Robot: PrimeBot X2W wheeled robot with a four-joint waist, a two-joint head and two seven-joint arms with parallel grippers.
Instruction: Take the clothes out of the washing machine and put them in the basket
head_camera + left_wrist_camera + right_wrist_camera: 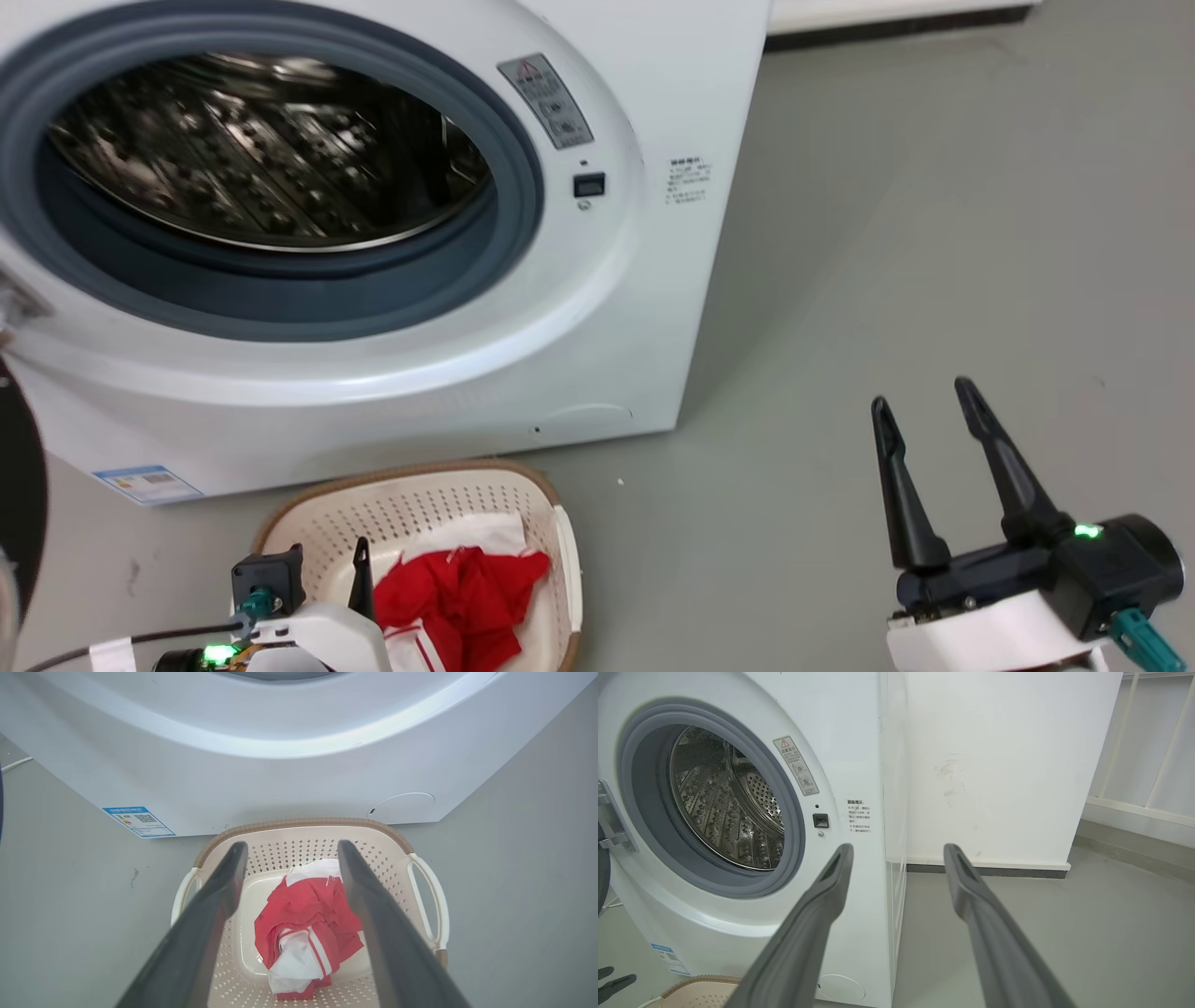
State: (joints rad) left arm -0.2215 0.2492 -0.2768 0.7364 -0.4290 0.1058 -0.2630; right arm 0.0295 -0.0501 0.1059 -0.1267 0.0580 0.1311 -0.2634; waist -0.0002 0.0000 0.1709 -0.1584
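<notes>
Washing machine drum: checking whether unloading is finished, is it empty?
Empty, as far as shown: the drum shows bare steel; its near bottom hides behind the seal. Red clothes lie in the basket.

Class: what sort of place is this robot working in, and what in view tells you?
Probably a laundry area, perhaps a bare test room: a white front-loading washing machine with its door open, a perforated basket holding red clothes, and a plain grey floor.
</notes>
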